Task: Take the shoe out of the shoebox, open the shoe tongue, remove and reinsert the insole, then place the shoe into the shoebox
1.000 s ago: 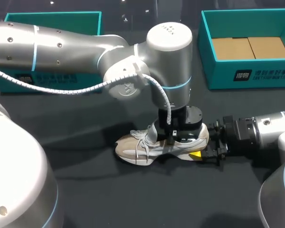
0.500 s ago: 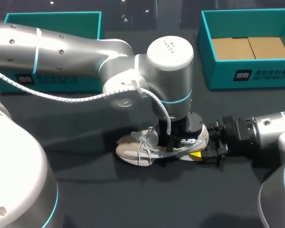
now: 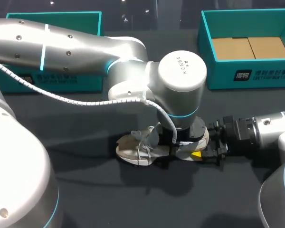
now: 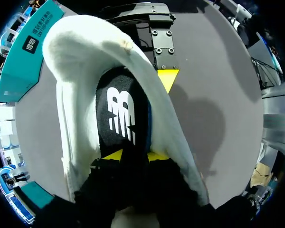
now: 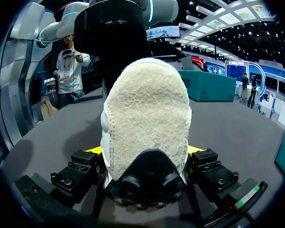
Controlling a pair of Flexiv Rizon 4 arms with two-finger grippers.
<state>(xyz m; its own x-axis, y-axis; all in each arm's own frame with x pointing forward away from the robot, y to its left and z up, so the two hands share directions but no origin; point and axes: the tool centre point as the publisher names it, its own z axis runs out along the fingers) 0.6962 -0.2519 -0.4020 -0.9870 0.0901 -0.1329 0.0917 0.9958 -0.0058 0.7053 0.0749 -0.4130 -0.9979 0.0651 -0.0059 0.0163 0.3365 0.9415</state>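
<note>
A beige and white shoe [image 3: 141, 148] lies on the dark table, toe to the left, laces loose. My left gripper [image 3: 179, 140] points down into its opening. From the left wrist, the yellow tips of the left gripper [image 4: 134, 156] stand close together on the black insole [image 4: 121, 111], pinching it between them. My right gripper [image 3: 203, 154] comes in from the right and holds the heel. In the right wrist view the fuzzy heel [image 5: 147, 118] fills the space between the fingers of the right gripper [image 5: 145, 154], and both touch it.
An open teal shoebox [image 3: 247, 78] with a cardboard floor stands at the back right. A second teal box part [image 3: 52, 80] is at the back left, under my left arm. Bare table lies in front of the shoe.
My left arm has sunk lower and shifted right, pushing its gripper deeper into the shoe. Its fingers widened, then narrowed again. The right gripper and the shoe have stayed put.
</note>
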